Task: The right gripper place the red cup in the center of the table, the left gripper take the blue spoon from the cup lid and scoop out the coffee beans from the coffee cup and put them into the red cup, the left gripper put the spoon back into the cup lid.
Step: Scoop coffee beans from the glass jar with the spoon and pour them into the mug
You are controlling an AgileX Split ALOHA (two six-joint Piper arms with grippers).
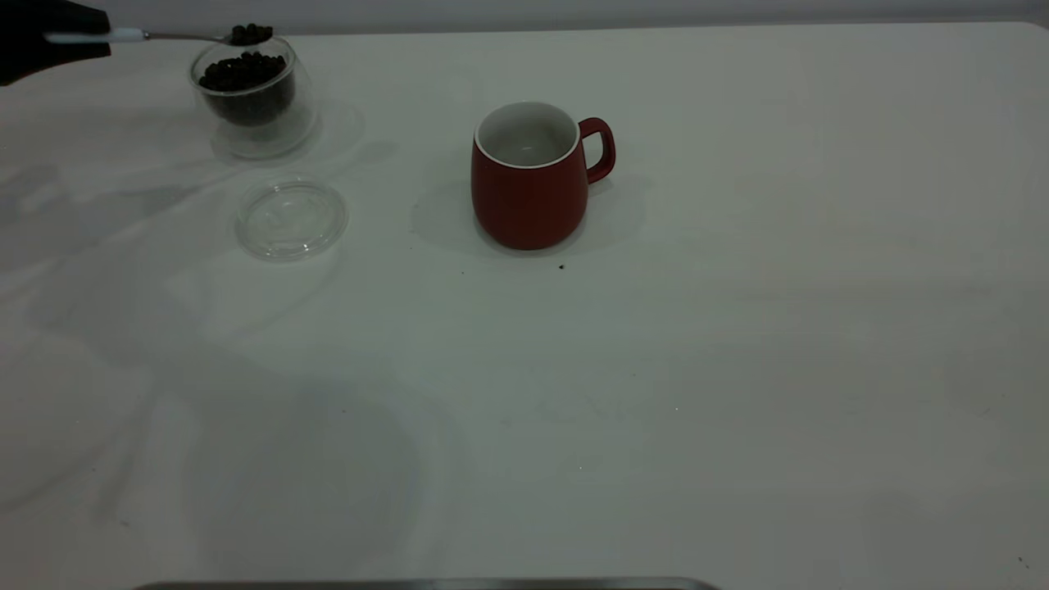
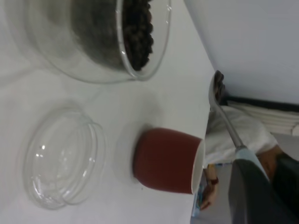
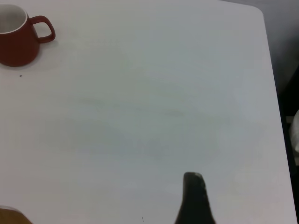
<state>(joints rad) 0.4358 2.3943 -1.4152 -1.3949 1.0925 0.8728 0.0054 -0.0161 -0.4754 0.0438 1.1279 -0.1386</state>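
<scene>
Glass coffee cup (image 1: 254,97) near far-left table (image 1: 737,369) edge (spoon (image 1: 164,36) above rim).

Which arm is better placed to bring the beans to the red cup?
Left. The left gripper holds the spoon, loaded with beans, above the glass cup. The red cup is empty.

Exterior view dim; broad soft shadows cross the worktop (image 1: 737,369). Left wrist view blurred, especially the near coffee cup (image 2: 93,37).
</scene>
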